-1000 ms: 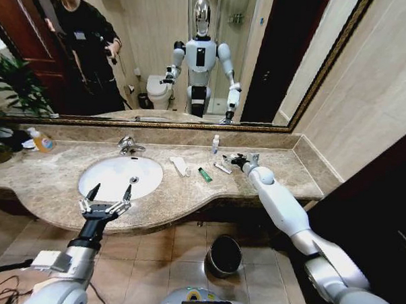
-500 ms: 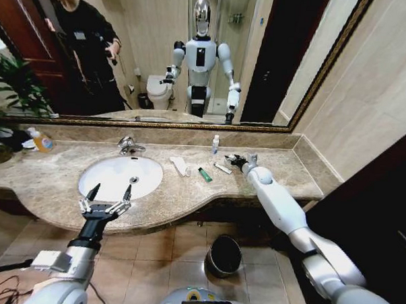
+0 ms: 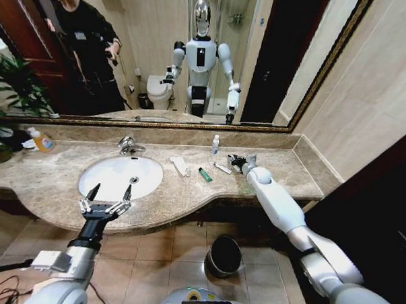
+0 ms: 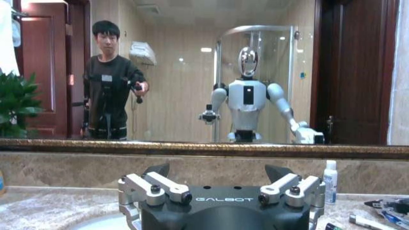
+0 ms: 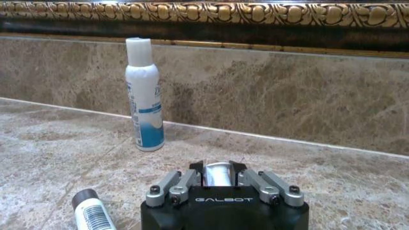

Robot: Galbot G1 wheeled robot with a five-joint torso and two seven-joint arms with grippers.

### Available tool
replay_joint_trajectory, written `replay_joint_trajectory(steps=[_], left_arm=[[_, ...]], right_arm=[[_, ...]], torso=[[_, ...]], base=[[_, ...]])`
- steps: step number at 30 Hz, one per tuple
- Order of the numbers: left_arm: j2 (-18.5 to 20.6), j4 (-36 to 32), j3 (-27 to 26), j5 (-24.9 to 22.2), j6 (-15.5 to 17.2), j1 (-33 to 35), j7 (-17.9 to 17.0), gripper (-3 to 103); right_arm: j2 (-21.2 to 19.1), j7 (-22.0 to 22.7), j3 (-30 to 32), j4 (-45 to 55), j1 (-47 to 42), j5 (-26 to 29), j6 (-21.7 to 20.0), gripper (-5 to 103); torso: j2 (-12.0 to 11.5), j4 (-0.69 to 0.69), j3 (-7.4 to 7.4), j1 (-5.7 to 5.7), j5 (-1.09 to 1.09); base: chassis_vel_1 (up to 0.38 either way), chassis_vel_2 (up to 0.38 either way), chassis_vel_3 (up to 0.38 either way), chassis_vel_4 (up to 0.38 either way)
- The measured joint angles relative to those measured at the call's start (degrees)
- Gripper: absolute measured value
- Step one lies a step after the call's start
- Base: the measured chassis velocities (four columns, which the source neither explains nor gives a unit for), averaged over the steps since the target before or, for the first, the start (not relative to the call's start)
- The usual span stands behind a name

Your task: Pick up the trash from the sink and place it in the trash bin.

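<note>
Fingers on the right gripper [image 3: 233,160] are pressing together around a small silvery item [image 5: 217,173], as the right wrist view shows; what that item is cannot be told. Just beyond those fingertips, a small white-capped bottle [image 5: 144,95] is standing upright against the marble backsplash. Beside the gripper a white tube [image 5: 91,213] with a dark end is lying flat on the counter. Farther out from the right fingertips, toward the basin, a green stick [image 3: 205,174] and a white wrapper [image 3: 180,166] are resting on the marble surround.

Left gripper [image 3: 109,195] is hovering with its fingers [image 3: 93,192] spread wide and holding nothing, above the front edge of the counter. Directly past its fingertips the white sink [image 3: 107,181] is lying, with the chrome tap [image 3: 128,145] at its far side.

Down on the tiled floor, below the counter and between the two arms, the trash bin [image 3: 224,255] is sitting, well apart from both sets of fingers.
</note>
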Motion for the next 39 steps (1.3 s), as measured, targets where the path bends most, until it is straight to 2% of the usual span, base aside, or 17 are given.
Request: replay_joint_trajectory(steps=[7, 12, 16, 19, 20, 24, 25, 28, 29, 31, 36, 39], left_arm=[[0.00, 0.00, 0.00, 0.00, 0.00, 0.00, 0.00, 100], [0.00, 0.00, 0.00, 0.00, 0.00, 0.00, 0.00, 100], [0.00, 0.00, 0.00, 0.00, 0.00, 0.00, 0.00, 100], [0.00, 0.00, 0.00, 0.00, 0.00, 0.00, 0.00, 100], [0.00, 0.00, 0.00, 0.00, 0.00, 0.00, 0.00, 100], [0.00, 0.00, 0.00, 0.00, 0.00, 0.00, 0.02, 100], [0.00, 0.00, 0.00, 0.00, 0.00, 0.00, 0.02, 100], [0.00, 0.00, 0.00, 0.00, 0.00, 0.00, 0.00, 100], [0.00, 0.00, 0.00, 0.00, 0.00, 0.00, 0.00, 100], [0.01, 0.00, 0.00, 0.00, 0.00, 0.00, 0.00, 100], [0.00, 0.00, 0.00, 0.00, 0.00, 0.00, 0.00, 100], [0.00, 0.00, 0.00, 0.00, 0.00, 0.00, 0.00, 100]], right_arm=[[-0.54, 1.22, 0.00, 3.25, -0.79, 1.12, -0.19, 25], [-1.90, 3.20, 0.01, 8.56, -0.91, 3.94, -2.09, 25], [-3.93, 4.30, 0.16, 13.57, -1.46, 6.09, -3.69, 25], [-7.63, 5.44, 1.15, 20.36, -4.13, 8.64, -5.04, 25], [-7.63, 5.44, 1.15, 20.36, -4.13, 8.64, -5.04, 25], [-15.28, 5.83, 6.01, 31.78, -11.31, 12.69, -6.39, 25], [-15.28, 5.83, 6.01, 31.78, -11.31, 12.69, -6.39, 25], [-20.78, 5.58, 13.12, 41.00, -21.40, 16.42, -6.54, 25], [-20.78, 5.58, 13.12, 41.00, -21.40, 16.42, -6.54, 25], [-22.84, 5.59, 16.10, 46.10, -28.08, 18.16, -6.07, 25], [-22.59, 5.98, 20.57, 51.29, -35.95, 17.80, -5.29, 25], [-19.89, 6.05, 23.56, 53.73, -42.60, 14.97, -4.90, 25]], torso=[[0.00, 0.00, 0.01, 0.00, 0.01], [0.00, 0.00, 0.00, 0.00, 0.00], [0.00, 0.01, 0.00, 0.00, 0.00], [0.00, 0.01, 0.00, 0.01, 0.02], [0.00, 0.01, 0.00, 0.01, 0.02], [0.00, 0.00, 0.00, 0.00, 0.02], [0.00, 0.00, 0.00, 0.00, 0.02], [0.00, -0.01, 0.00, 0.00, 0.01], [0.00, -0.01, 0.00, 0.00, 0.01], [0.00, -0.05, 0.00, 0.00, 0.01], [0.00, 0.00, -0.01, 0.00, -0.02], [0.00, 0.00, 0.00, 0.01, 0.01]], base=[[0.000, 0.000, 0.000, 0.000], [0.000, 0.000, 0.000, 0.000], [0.000, 0.000, 0.000, 0.000], [0.000, 0.000, 0.000, 0.000], [0.000, 0.000, 0.000, 0.000], [0.000, 0.000, 0.000, 0.000], [0.000, 0.000, 0.000, 0.000], [0.000, 0.000, 0.000, 0.000], [0.000, 0.000, 0.000, 0.000], [0.000, 0.000, 0.000, 0.000], [0.000, 0.000, 0.000, 0.000], [0.000, 0.000, 0.000, 0.000]])
